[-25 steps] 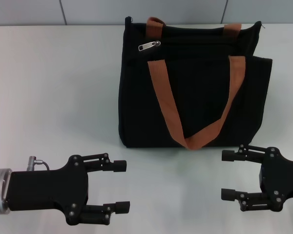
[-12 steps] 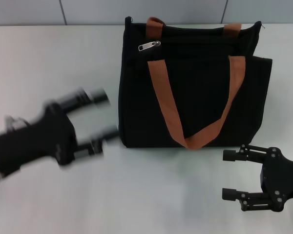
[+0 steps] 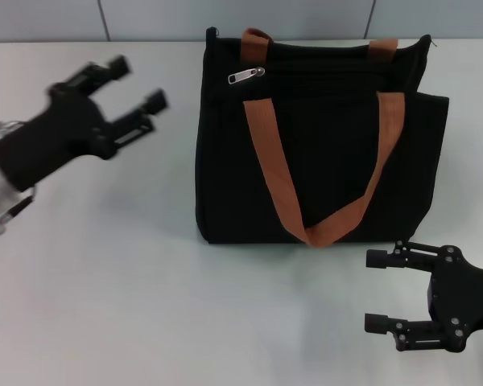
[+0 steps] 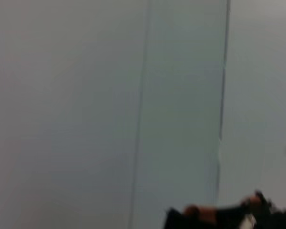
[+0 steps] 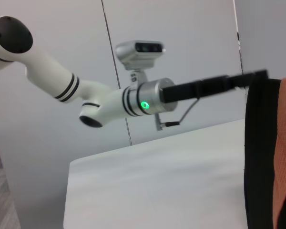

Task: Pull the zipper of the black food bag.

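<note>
The black food bag (image 3: 322,173) stands upright at the table's back middle, with two brown-orange strap handles (image 3: 278,181). Its silver zipper pull (image 3: 246,76) lies near the top left corner of the bag. My left gripper (image 3: 137,84) is open and raised to the left of the bag's top, pointing toward the zipper end, apart from it. My right gripper (image 3: 375,291) is open and empty, low near the table's front right, in front of the bag. The bag's edge and a strap show in the right wrist view (image 5: 262,157).
The white table (image 3: 105,265) stretches left and in front of the bag. A grey panelled wall (image 3: 161,16) runs behind. The left arm (image 5: 109,102) shows in the right wrist view, reaching toward the bag.
My left gripper has risen from the table's front left and swung back toward the bag's top left. The right gripper and the bag have not moved.
</note>
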Robot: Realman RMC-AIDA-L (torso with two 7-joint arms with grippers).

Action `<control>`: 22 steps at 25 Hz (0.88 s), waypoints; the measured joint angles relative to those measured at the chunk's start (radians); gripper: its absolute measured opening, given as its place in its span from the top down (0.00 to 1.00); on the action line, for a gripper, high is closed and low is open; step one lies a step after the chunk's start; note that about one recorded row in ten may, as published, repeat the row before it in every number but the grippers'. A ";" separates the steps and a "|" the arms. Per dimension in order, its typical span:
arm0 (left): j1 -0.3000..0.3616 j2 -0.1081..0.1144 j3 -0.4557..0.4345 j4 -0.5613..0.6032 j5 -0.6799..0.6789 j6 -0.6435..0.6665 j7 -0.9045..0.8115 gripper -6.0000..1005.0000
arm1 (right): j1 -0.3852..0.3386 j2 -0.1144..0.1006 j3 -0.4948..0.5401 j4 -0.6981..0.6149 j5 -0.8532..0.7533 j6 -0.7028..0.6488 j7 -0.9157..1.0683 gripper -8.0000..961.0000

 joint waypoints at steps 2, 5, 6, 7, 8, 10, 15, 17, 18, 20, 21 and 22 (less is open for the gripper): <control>-0.016 0.000 0.037 0.004 0.005 -0.031 0.000 0.32 | 0.000 0.000 0.002 0.000 0.000 0.000 0.000 0.13; -0.062 -0.004 0.137 0.009 0.007 -0.131 0.003 0.32 | 0.000 0.000 0.003 0.000 0.000 0.000 0.000 0.13; -0.062 -0.004 0.137 0.009 0.007 -0.131 0.003 0.32 | 0.000 0.000 0.003 0.000 0.000 0.000 0.000 0.13; -0.088 -0.008 0.158 0.009 0.007 -0.199 0.009 0.32 | 0.000 0.000 0.003 0.000 0.000 0.000 0.000 0.13; -0.096 -0.008 0.162 0.008 0.007 -0.217 0.014 0.32 | 0.000 0.000 0.003 0.000 0.000 0.000 -0.001 0.13; -0.105 -0.009 0.169 0.006 0.007 -0.237 0.019 0.33 | 0.000 0.000 0.003 0.000 -0.001 0.003 -0.006 0.13; -0.147 -0.012 0.272 0.008 0.006 -0.300 0.030 0.33 | 0.000 0.000 0.002 0.000 -0.001 0.015 -0.011 0.13; -0.156 -0.014 0.275 0.009 0.000 -0.316 0.044 0.33 | 0.000 0.000 0.002 0.000 0.000 0.016 -0.012 0.13; -0.159 -0.014 0.272 0.009 -0.001 -0.316 0.055 0.33 | 0.000 0.000 0.003 0.000 0.000 0.016 -0.012 0.13; -0.160 -0.014 0.266 0.009 -0.006 -0.314 0.064 0.34 | 0.000 0.000 0.002 0.000 0.001 0.016 -0.013 0.13; -0.161 -0.014 0.264 0.009 -0.016 -0.312 0.064 0.34 | 0.000 0.000 0.003 0.000 0.002 0.016 -0.015 0.13; -0.157 -0.014 0.263 0.008 -0.047 -0.309 0.062 0.34 | 0.000 0.002 0.003 0.000 0.003 0.016 -0.018 0.13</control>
